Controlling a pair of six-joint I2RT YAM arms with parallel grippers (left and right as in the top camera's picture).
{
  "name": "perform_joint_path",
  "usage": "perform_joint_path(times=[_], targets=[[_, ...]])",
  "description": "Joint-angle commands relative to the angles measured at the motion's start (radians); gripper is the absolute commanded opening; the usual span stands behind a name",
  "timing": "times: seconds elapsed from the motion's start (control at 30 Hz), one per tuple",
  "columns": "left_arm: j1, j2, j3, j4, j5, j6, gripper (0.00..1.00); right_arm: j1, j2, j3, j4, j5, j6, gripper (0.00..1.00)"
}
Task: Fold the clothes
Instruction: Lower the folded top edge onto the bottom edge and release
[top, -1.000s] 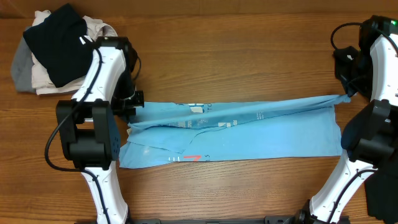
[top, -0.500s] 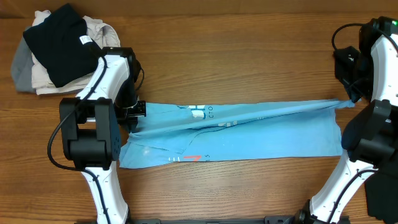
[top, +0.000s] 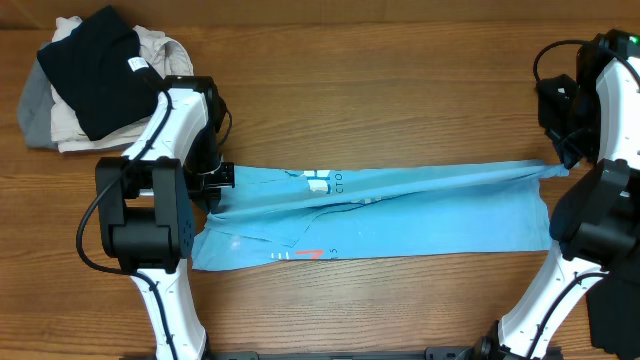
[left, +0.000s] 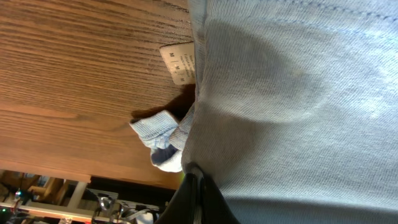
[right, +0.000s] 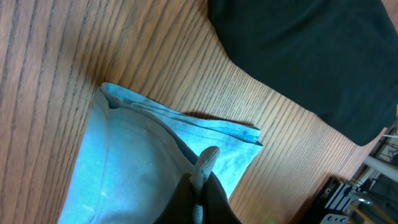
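One light blue T-shirt (top: 420, 210) lies on the one worktop (top: 400, 80). One heap (top: 60, 125) at the far left shows three pieces: one black garment (top: 85, 65), one beige garment (top: 172, 48) and one grey garment (top: 32, 108). One more black cloth (right: 311, 56) lies at the near right. There are two arms, a left arm (top: 165, 120) and a right arm (top: 612, 90).

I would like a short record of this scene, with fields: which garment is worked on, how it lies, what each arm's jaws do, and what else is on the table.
garment: light blue T-shirt, white lettering, small red mark
position: stretched left to right on the wooden table, pulled taut between both arms
left jaws: shut on the shirt's left end
right jaws: shut on the shirt's right corner
other items: pile of clothes, black on top, at the far left; black cloth near the right arm
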Motion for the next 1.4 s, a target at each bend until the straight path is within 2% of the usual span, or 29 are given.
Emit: perform_joint_path(times=[0.0,0.87,0.93,0.97,1.0,1.1,1.13,1.17,1.2,1.23,1.37], targets=[[0.000,-0.008,-0.006,0.000,-0.039,0.024,0.04,-0.020,-0.044,-0.003,0.003,0.023,0.006,0.04],[0.001,-0.008,-0.007,0.029,-0.039,0.024,0.04,-0.061,-0.114,-0.145,0.023,0.064,0.008,0.04],[0.001,-0.008,-0.007,0.030,-0.039,0.024,0.04,-0.061,-0.114,-0.147,0.023,0.064,0.008,0.04],[0.001,-0.008,-0.007,0.030,-0.039,0.024,0.09,-0.061,-0.114,-0.147,0.024,0.064,0.008,0.05],[0.001,-0.008,-0.007,0.029,-0.039,0.025,0.25,-0.061,-0.114,-0.147,0.026,0.064,0.008,0.08],[0.001,-0.008,-0.007,0.029,-0.039,0.032,0.27,-0.061,-0.114,-0.147,0.032,0.064,0.007,0.26],[0.001,-0.008,-0.007,0.029,-0.039,0.032,0.32,-0.061,-0.114,-0.147,0.034,0.064,0.007,0.28],[0.001,-0.008,-0.007,0.030,-0.039,0.032,0.37,-0.061,-0.114,-0.147,0.036,0.064,0.004,0.39],[0.001,-0.008,-0.007,0.030,-0.039,0.032,0.40,-0.061,-0.114,-0.147,0.039,0.064,0.004,0.67],[0.001,-0.008,-0.006,0.033,-0.039,0.032,0.40,-0.061,-0.114,-0.147,0.043,0.064,0.003,0.77],[0.002,-0.008,0.005,0.037,-0.039,0.032,0.41,-0.061,-0.114,-0.144,0.053,0.050,0.004,0.87]])
